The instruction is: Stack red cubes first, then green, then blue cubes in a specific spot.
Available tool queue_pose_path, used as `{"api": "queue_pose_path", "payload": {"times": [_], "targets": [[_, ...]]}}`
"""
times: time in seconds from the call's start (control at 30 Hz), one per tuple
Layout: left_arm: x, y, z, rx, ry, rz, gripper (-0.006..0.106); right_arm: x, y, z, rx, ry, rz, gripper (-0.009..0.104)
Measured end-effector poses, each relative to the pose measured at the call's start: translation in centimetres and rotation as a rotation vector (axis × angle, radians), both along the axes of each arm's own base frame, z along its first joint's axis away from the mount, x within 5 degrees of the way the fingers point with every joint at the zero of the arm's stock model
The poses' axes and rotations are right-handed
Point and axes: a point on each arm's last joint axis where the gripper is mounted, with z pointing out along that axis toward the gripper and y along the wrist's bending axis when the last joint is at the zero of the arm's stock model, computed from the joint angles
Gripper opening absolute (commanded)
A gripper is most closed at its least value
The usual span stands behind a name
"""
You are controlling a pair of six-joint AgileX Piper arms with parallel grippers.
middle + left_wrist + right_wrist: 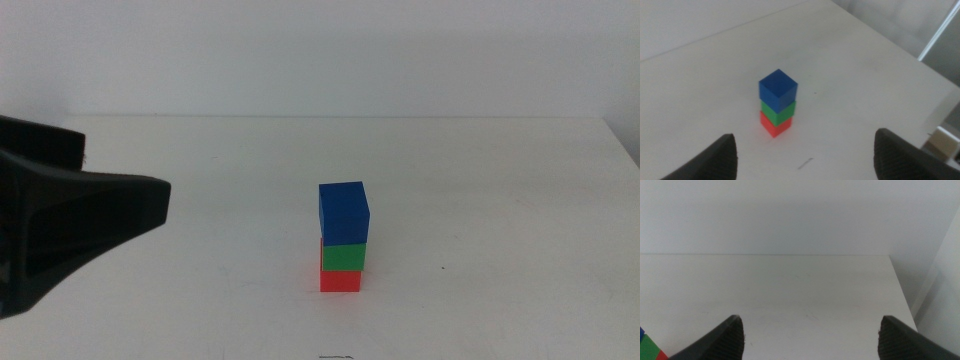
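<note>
On the desk, near the centre of the middle view: one stack of three cubes, standing free.
Red cube (340,280): bottom of the stack, sitting on the white desk (480,200); only a low strip of it shows under the green one.
Green cube (343,257): on top of the red cube, touching it, sides roughly in line with it.
Blue cube (343,213): top of the stack, resting on the green cube; turned a little against the two below and overhanging slightly.
Stack from the left wrist view: blue (778,90) over green (779,112) over red (774,125), upright, nothing touching it.
Stack from the right wrist view: only a corner shows at the picture's edge, a sliver of green (647,346) and red (662,355) with a trace of blue.
Left gripper (100,225): comes in from the left side of the middle view, well apart from the stack, pointed toward it; jaws spread wide and holding nothing, the stack visible between them in its wrist view.
Right gripper (810,337): out of the middle view; jaws wide apart, nothing between them, bare desk ahead.
Desk surface: plain white, a short faint dark mark (805,163) near the stack.
</note>
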Motion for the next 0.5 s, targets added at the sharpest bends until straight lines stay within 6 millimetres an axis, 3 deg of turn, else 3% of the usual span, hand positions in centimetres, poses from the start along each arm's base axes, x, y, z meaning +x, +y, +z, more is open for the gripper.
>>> {"api": "queue_pose_path", "payload": {"times": [0.23,0.37,0.5], "targets": [[2.5,1.4,-0.5,0.065,-0.185,0.199,0.094,0.0,0.0,0.0,0.0,0.0,0.0,0.081],[4.3,3.2,-1.6,0.042,-0.33,0.394,0.094,0.0,0.0,0.0,0.0,0.0,0.0,0.081],[4.8,5.5,-3.1,0.051,-0.39,0.572,0.094,0.0,0.0,0.0,0.0,0.0,0.0,0.081]]}}
